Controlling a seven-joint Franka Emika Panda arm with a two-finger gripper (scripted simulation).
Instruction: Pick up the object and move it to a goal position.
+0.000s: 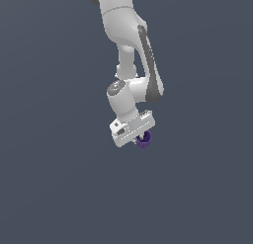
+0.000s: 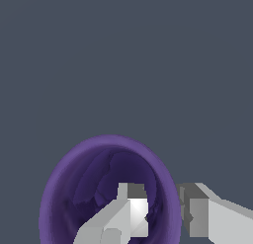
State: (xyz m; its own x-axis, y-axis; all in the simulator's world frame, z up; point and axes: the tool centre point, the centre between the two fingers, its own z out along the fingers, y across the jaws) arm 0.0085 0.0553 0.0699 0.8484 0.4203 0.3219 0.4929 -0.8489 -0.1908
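I see the gripper (image 2: 163, 216) clamped on the cup's (image 2: 106, 188) wall — one finger (image 2: 131, 213) inside, one outside — under the arm (image 1: 129, 55).

Flat, even, shadowless simulator light

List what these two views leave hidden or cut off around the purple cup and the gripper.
- Exterior view: part of the cup sits behind the white gripper; its fingertips are hidden.
- Exterior view: the arm's base is cut off by the upper edge.
- Wrist view: the cup's lower part is cut off by the frame edge.
- No goal marker shows in either view.
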